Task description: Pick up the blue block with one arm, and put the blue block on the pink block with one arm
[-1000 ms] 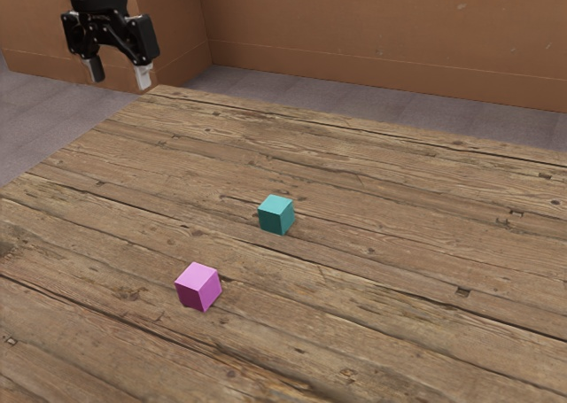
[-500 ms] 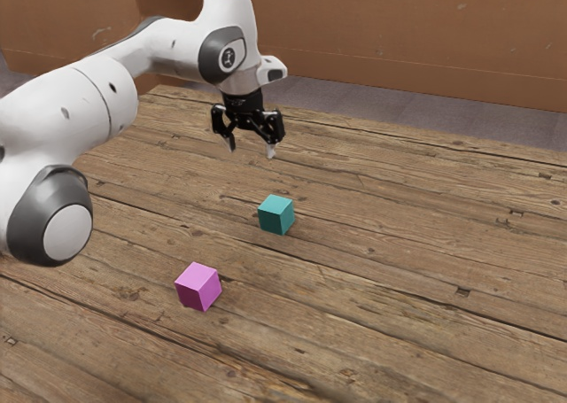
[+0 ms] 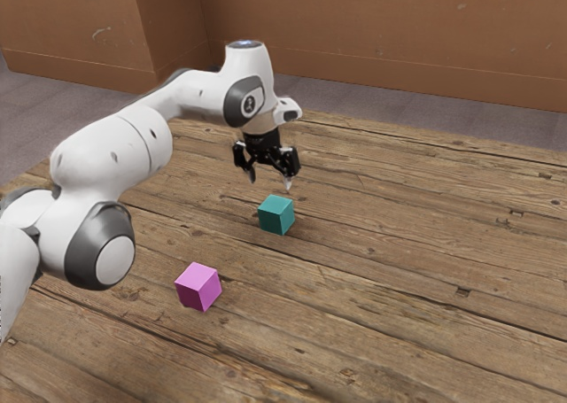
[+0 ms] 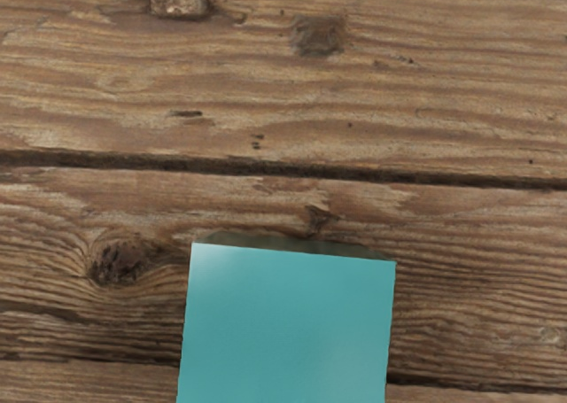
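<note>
We hold our fingers (image 3: 287, 180) apart just above the blue block (image 3: 276, 214), without contact. The blue block rests on the tabletop (image 3: 425, 244), apart from the pink block (image 3: 198, 286), which lies nearer the exterior view's left.

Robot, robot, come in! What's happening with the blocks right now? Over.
Gripper open, hovering over the blue block. Block not yet grabbed. Pink block sits apart, nothing on it. Nothing in the way.

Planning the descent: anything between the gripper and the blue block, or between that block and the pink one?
Nothing visible. The gripper hangs open just above the blue block, with only air between them. Between that block and the pink block lies only the bare wood of the table.
</note>
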Available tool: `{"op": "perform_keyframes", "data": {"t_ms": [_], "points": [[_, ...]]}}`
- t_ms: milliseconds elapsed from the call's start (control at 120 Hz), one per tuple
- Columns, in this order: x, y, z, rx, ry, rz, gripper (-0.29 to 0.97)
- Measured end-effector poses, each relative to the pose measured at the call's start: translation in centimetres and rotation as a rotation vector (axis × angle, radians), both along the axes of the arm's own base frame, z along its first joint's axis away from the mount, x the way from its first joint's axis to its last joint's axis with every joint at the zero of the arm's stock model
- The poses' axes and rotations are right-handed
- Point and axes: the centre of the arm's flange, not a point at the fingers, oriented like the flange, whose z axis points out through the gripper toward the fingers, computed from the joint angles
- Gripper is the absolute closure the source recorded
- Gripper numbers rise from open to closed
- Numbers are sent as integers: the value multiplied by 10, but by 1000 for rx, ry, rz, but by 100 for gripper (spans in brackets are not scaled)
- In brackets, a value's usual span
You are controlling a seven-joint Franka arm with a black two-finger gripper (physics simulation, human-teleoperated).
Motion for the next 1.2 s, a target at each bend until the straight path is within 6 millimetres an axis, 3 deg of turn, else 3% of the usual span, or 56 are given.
{"op": "perform_keyframes", "data": {"t_ms": [267,417,575,917,1200], "points": [[-1,-5,-16,-24,29,-103,2],[3,10,-30,-35,31,-128,2],[4,7,-26,-44,17,-169,2],[3,4,-52,-54,47,-233,2],[8,6,-58,-49,11,-255,2]]}}
